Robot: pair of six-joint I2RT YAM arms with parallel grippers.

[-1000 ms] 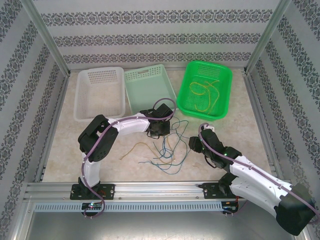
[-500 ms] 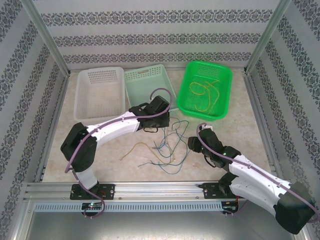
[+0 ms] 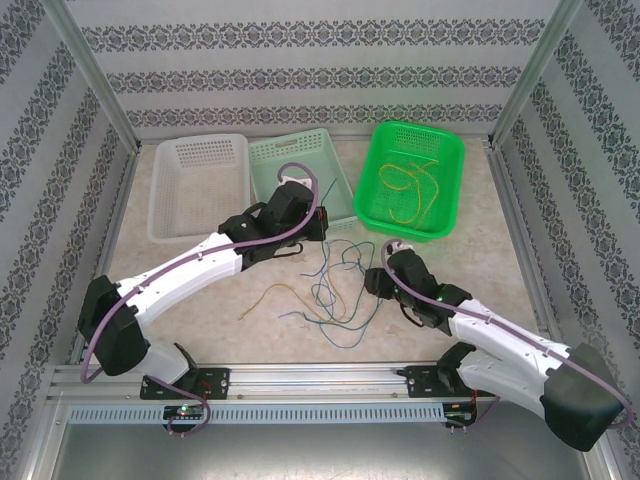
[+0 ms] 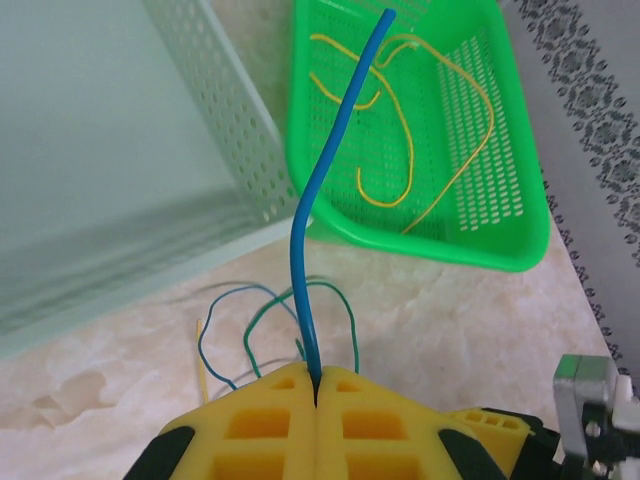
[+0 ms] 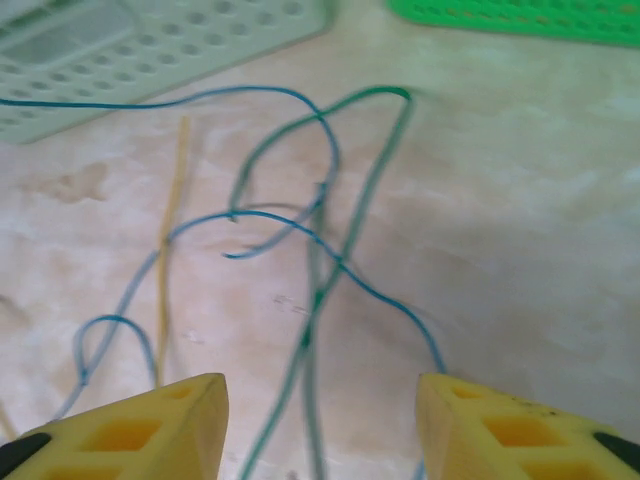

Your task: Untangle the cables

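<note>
While the left gripper (image 4: pixel 315 385) was clamped shut on one blue cable (image 4: pixel 322 190) beside the mint basket (image 4: pixel 230 130), the right gripper (image 5: pixel 320 400) hung open over the blue-green tangle (image 3: pixel 338 285) mid-table, so the step looked like pulling one strand free, next likely needing the right to pin the rest.
</note>
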